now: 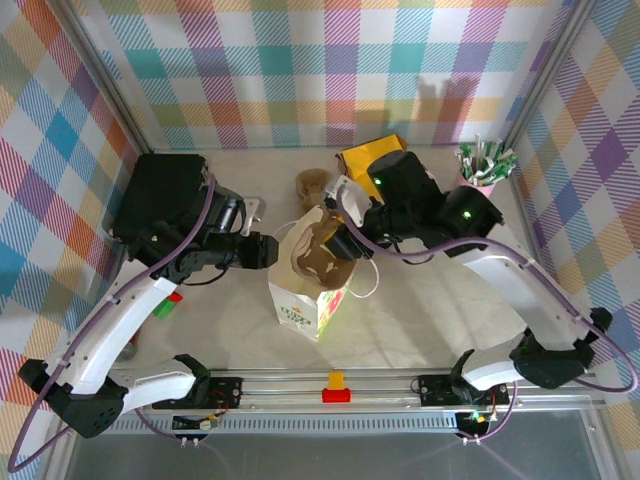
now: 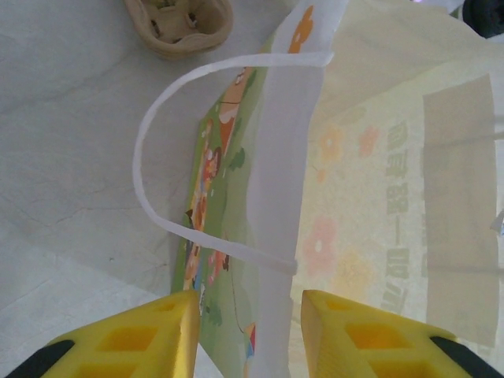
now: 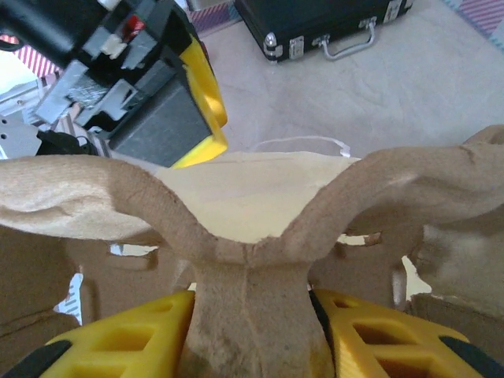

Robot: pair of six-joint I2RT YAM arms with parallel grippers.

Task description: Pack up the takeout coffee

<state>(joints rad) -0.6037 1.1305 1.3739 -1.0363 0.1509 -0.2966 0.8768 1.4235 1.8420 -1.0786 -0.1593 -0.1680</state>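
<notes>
Bag: a white paper bag [image 1: 300, 305] with a green cartoon print stands upright and open-mouthed in the middle of the pale table [image 1: 430, 310], between the two arms. Its thin white loop handle [image 2: 146, 157] droops outward over the printed side.
Left gripper: the left gripper [image 2: 250, 307] sits at the bag's left rim with its yellow fingers [image 2: 130, 342] apart. The bag's folded edge runs up through the gap with space on either side, and nothing is gripped.
Right gripper: the right gripper [image 3: 252, 315] is clamped on the central stem of a brown moulded-pulp cup carrier [image 3: 252, 236], one yellow finger pressed against each side of it.
Held carrier: from above it hangs tilted over the bag's open mouth, partly within the rim. How deep it sits cannot be told.
Coffee: where the takeout coffee sits cannot be told. The held carrier's cells are hidden behind its own walls at the wrist and too small to read from above.
Other carrier: a second pulp carrier [image 1: 312, 183] lies on the table behind the bag, apart from it.
Back of table: a yellow flat packet [image 1: 365, 155] lies just behind the right gripper. A pink cup [image 1: 483, 170] holding green-and-white sticks stands near the back right corner.
Left side: a black hard case [image 1: 165, 190] with a metal handle lies on the table beside the left arm, well apart from the bag.
</notes>
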